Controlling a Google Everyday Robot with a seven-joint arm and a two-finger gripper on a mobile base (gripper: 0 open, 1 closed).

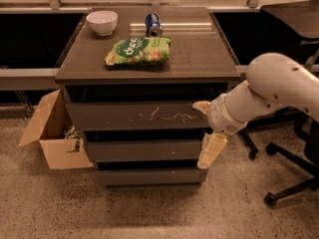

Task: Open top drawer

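Note:
The top drawer is the wide dark grey front with pale squiggly scratches, just under the cabinet top. My gripper is at the drawer's right end, on a white arm that reaches in from the right. It is open. The upper cream finger lies against the right end of the drawer front. The lower finger hangs in front of the right end of the middle drawer. The gripper holds nothing.
On the cabinet top are a white bowl, a blue can on its side and a green chip bag. An open cardboard box stands on the floor at the left. Office chair legs are at the right.

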